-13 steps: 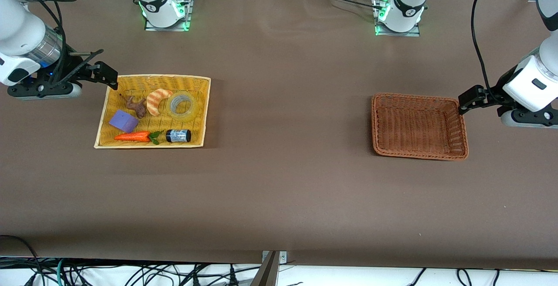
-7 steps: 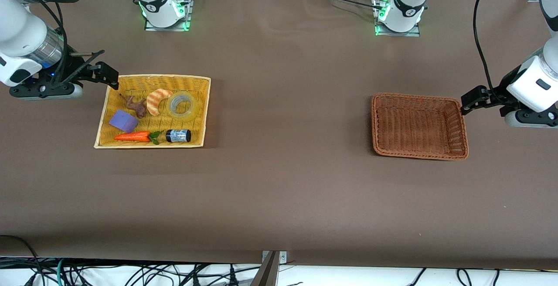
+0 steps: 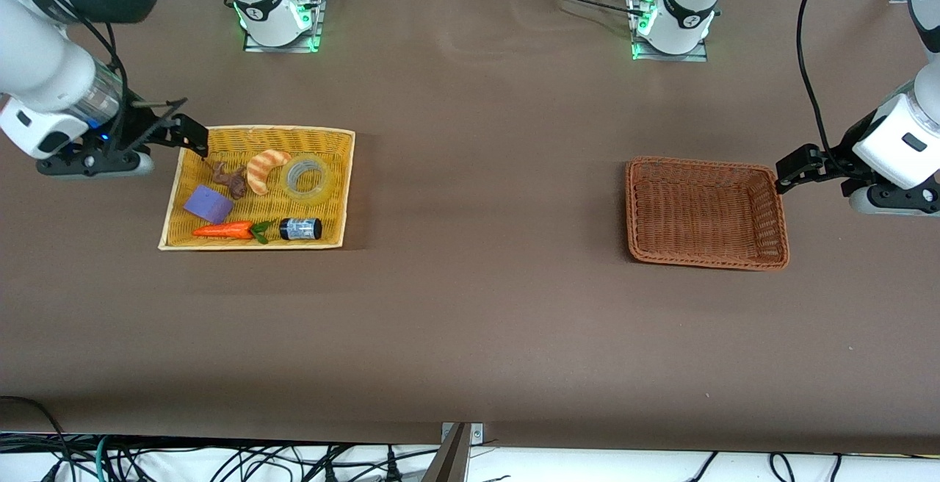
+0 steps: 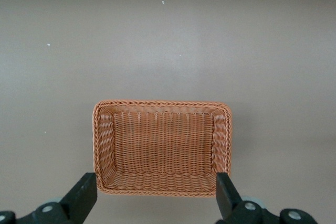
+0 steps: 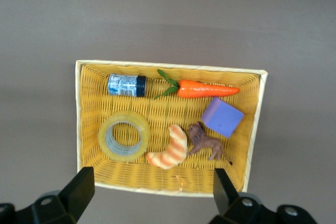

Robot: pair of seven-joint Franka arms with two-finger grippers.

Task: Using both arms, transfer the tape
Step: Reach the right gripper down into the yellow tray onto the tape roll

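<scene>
Table (image 3: 470,320): brown cloth runs bare along the edge nearest your front camera; both baskets sit farther up it, well apart.
Yellow basket (image 3: 170,225): you find it toward the right arm's end of the table, a shallow woven tray holding six things.
Carrot (image 3: 222,230): toy carrot lying flat in the yellow basket's nearest row, leaves pointing at the bottle.
Bottle (image 3: 300,228): small dark bottle on its side, just beside the carrot's leaves, nearer to your front camera than the tape.
Block (image 3: 208,203): purple block, just above the carrot in the front view.
Tape (image 3: 306,177): the roll you want lies flat in the yellow basket, hole up, at the side nearest the table's middle, with the croissant just beside it; nothing grips it.
Croissant (image 3: 264,170): between the tape and the toy animal.
Toy animal (image 3: 230,179): small brown figure, touching or nearly touching the croissant; you cannot tell which.
Brown basket (image 3: 781,217): toward the left arm's end of the table, only its weave showing inside.
Right gripper (image 3: 187,133): over the yellow basket's farther corner, fingers (image 5: 79,192) spread wide, holding nothing.
Left gripper (image 3: 792,170): over the brown basket's rim at the left arm's end, fingers (image 4: 81,198) spread wide, holding nothing.
</scene>
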